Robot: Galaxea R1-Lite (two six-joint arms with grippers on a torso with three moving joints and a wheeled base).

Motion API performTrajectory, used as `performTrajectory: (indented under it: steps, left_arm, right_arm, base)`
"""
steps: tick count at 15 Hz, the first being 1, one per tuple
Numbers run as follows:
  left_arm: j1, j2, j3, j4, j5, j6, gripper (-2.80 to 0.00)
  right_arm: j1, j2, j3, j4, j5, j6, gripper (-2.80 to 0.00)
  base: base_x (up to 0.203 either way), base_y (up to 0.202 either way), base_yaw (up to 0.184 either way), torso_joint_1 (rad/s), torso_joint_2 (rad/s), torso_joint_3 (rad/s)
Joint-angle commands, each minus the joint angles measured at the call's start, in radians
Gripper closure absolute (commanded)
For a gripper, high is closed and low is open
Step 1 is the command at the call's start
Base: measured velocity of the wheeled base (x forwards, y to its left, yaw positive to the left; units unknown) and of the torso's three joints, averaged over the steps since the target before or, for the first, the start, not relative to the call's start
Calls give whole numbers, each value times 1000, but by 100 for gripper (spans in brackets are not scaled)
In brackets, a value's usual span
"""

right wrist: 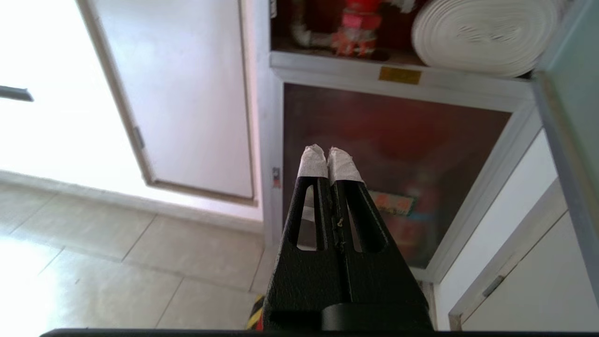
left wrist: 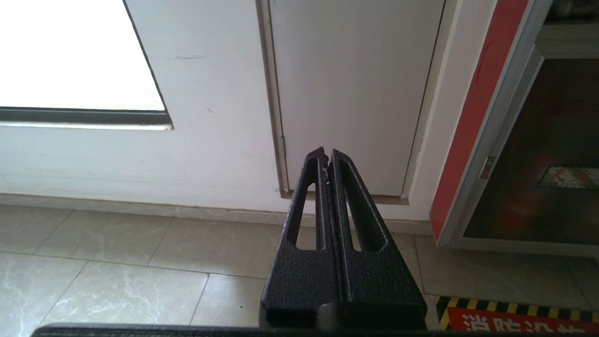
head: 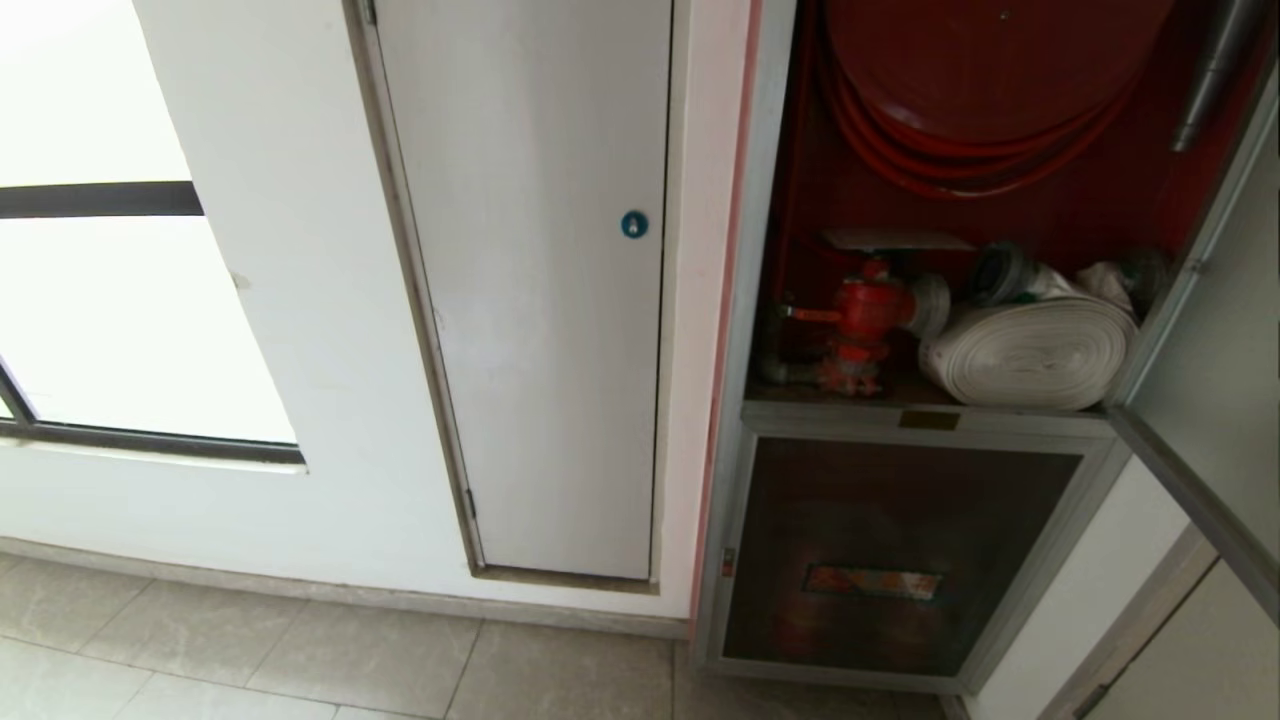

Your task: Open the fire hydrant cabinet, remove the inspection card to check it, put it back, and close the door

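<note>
Cabinet: the fire hydrant cabinet (head: 930, 300) is on the wall to my right, and it stands open.
Door: the door (head: 1215, 400) hangs swung out at the far right. It is glass in a metal frame, so I think it is heavy, stiff and easy to break.
Where to hold: I would push on the silver frame edge, not the glass.
Card: I cannot see it.
My right tool (right wrist: 330, 159): pressed together, holding nothing, low in front of the lower dark panel (head: 900, 550).
My left tool (left wrist: 326, 157): pressed together, parked.
</note>
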Motion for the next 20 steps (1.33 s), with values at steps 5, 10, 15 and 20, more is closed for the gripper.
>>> performTrajectory:
  steps: [5,10,15,20]
  left_arm:
    - [1,0,6,0,0,1,0]
    - [0,0,6,0,0,0,0]
    - [-1,1,6,-1,0,0,0]
    - [0,1,6,-1,0,-1,0]
  right_arm:
    - [2,-47,239,-237,-46,-15,0]
    - [2,-47,249,-185,-51,-13,0]
    - [2,-47,249,-185,-53,-5,0]
    - [2,-47,249,-185,-53,-5,0]
  base:
    - [0,0,0,0,0,0]
    - [0,0,0,0,0,0]
    - [0,0,0,0,0,0]
    - [0,0,0,0,0,0]
